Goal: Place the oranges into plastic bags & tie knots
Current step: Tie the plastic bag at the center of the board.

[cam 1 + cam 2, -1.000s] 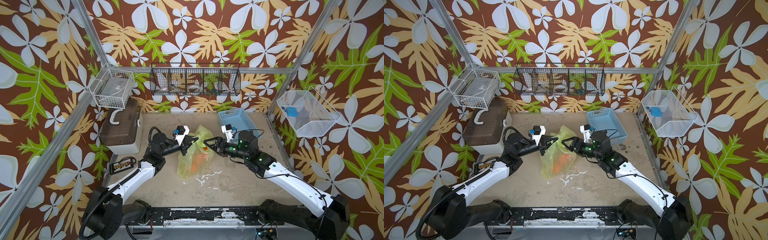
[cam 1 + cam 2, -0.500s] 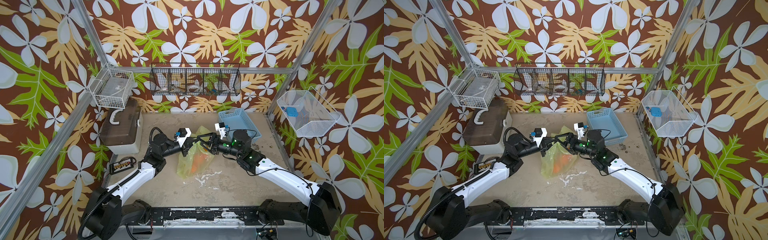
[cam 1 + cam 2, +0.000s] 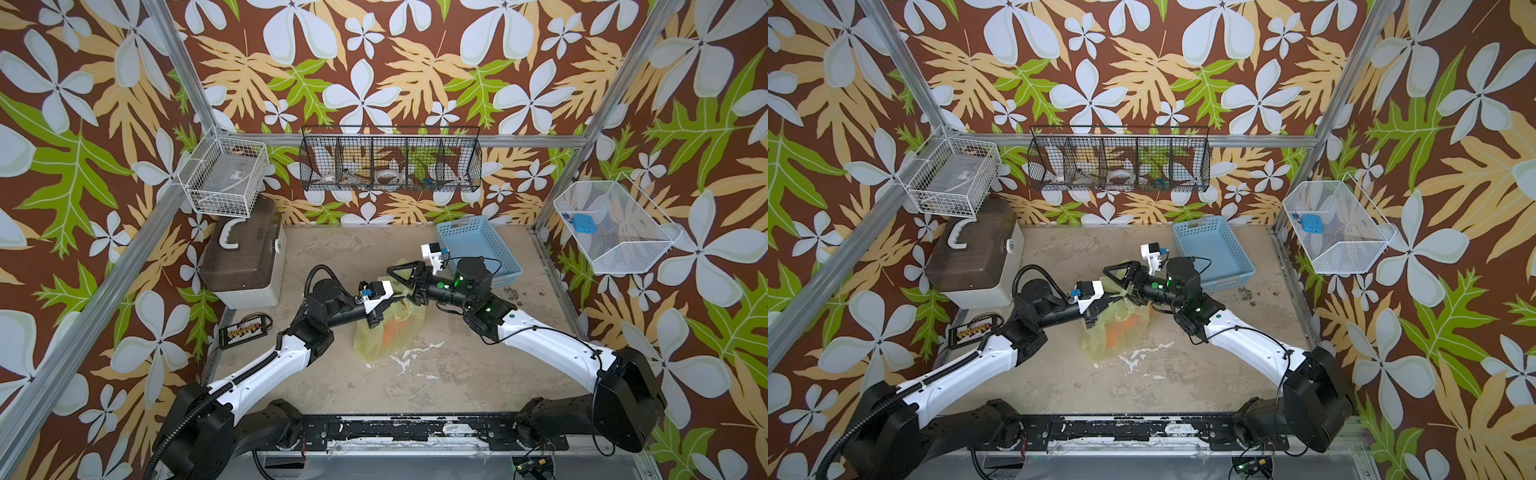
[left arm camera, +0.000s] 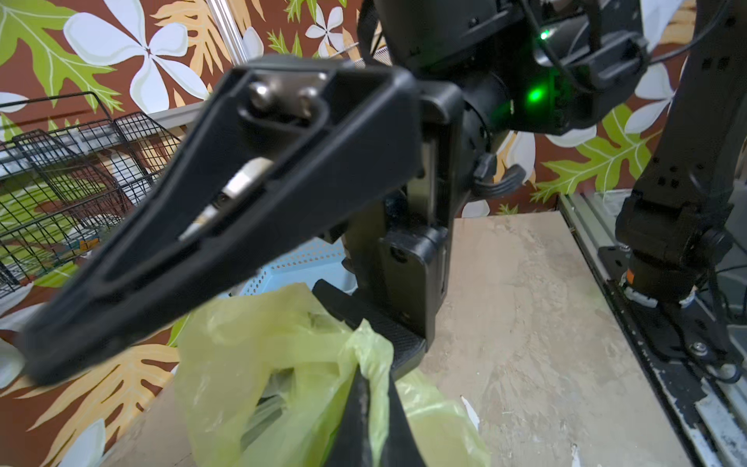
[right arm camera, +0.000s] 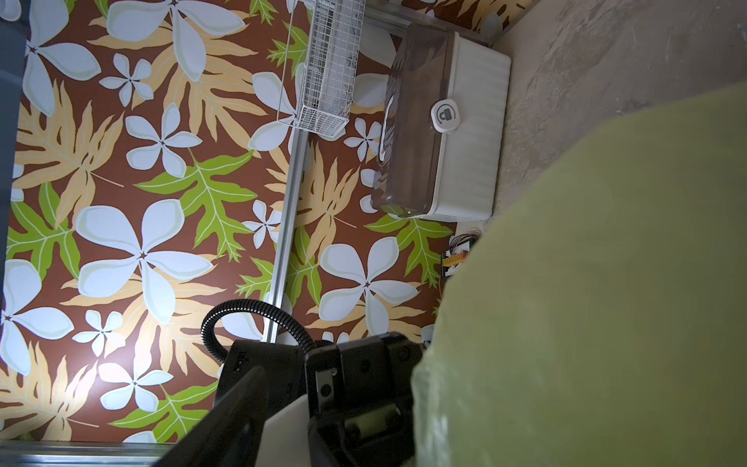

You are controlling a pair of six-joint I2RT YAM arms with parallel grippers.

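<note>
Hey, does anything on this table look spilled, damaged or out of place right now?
Mostly wear; nothing has spilled from the yellow-green bag. The tabletop has white flaked patches near the bag, dark crumbs lie beside the blue basket, and the front rail's black paint is chipped.

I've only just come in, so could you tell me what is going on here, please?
A yellow-green plastic bag sits on the table, the oranges showing through it, and the robot's two arms meet at its top. The left gripper is shut on the plastic there. The right gripper, jaws wide open, grips nothing. No finished knot is visible.
</note>
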